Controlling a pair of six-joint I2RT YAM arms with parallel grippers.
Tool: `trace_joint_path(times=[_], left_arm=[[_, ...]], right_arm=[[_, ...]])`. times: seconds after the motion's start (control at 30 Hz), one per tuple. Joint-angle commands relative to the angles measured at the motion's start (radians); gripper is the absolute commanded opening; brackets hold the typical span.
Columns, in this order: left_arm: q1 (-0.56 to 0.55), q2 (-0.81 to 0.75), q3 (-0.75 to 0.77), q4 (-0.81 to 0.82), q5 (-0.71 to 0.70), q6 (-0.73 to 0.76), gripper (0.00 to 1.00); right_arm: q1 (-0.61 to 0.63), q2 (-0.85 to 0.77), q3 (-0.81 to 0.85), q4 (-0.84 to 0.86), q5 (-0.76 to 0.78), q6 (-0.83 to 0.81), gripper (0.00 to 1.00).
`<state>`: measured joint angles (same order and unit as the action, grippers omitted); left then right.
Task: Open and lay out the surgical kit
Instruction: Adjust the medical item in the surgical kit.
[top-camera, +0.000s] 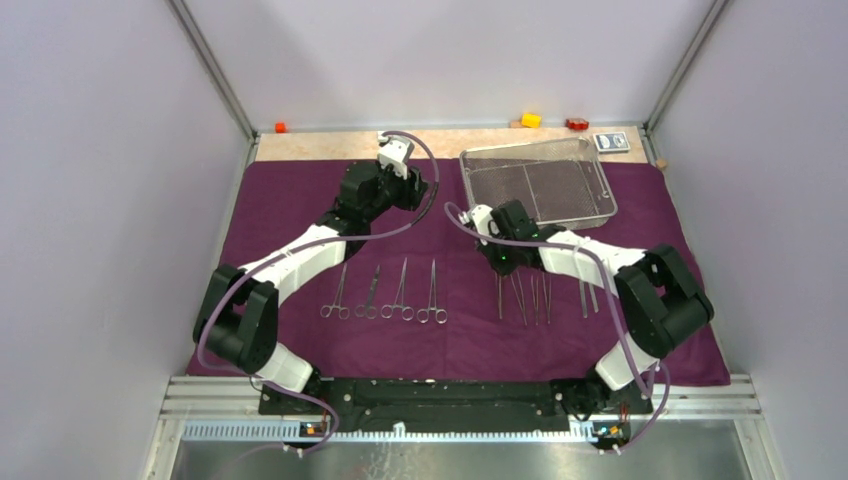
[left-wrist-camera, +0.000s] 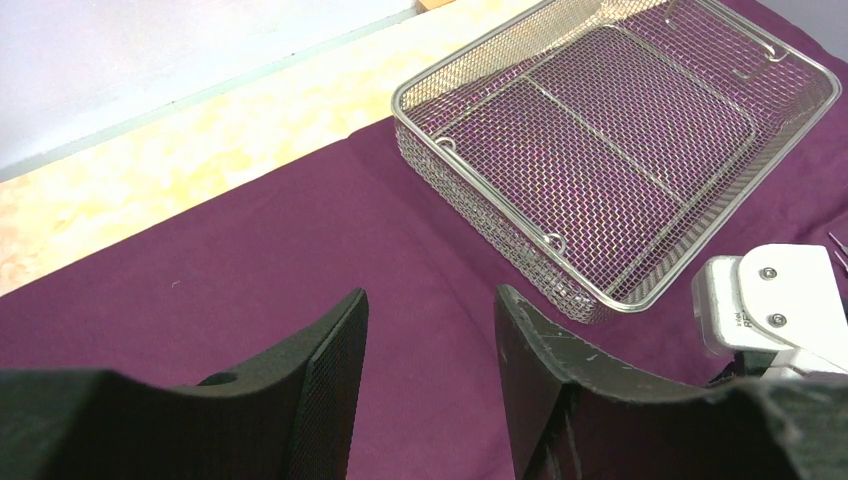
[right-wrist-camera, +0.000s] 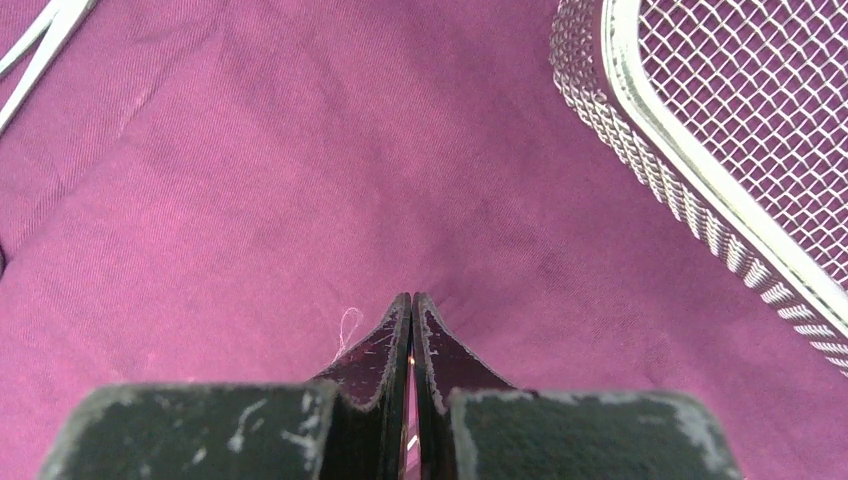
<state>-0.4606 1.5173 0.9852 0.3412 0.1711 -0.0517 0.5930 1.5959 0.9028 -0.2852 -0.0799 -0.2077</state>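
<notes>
Purple cloth (top-camera: 300, 210) lies spread flat over most of the tabletop, leaving a bare strip of wood (top-camera: 330, 145) along the far edge. The mesh tray (top-camera: 540, 180) stands on the cloth toward the far right corner, slightly skewed to the edges; the cloth shows through its wire floor. Four ring-handled clamps (top-camera: 385, 300) lie in a row left of centre near the near edge, apart from one another, rings toward the near edge. The tweezers (top-camera: 525, 295) lie in a similar row right of centre, partly hidden under the right arm.

The left gripper (left-wrist-camera: 430, 300) hangs above the cloth at the far middle, just left of the tray, pointing toward it; its jaws stand moderately apart with nothing between them. The right gripper (right-wrist-camera: 411, 300) is low over the cloth just beside the tray's near left corner, its jaws closed on the end of the leftmost tweezers; whether the tips touch the cloth cannot be told.

On the far strip sit an orange block (top-camera: 281, 127) at the far left corner, and a yellow block (top-camera: 531, 120), a red block (top-camera: 577, 124) and a card packet (top-camera: 612, 142) toward the far right corner.
</notes>
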Motion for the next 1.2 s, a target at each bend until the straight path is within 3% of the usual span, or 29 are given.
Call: trace_joint_path(times=[0.0, 1.17], left_arm=[[0.004, -0.037, -0.011, 0.045, 0.016, -0.007, 0.56], [0.004, -0.026, -0.01, 0.048, 0.024, -0.016, 0.56]], right_arm=[[-0.03, -0.051, -0.017, 0.006, -0.065, -0.032, 0.0], [-0.114, -0.032, -0.03, -0.028, -0.277, -0.14, 0.0]])
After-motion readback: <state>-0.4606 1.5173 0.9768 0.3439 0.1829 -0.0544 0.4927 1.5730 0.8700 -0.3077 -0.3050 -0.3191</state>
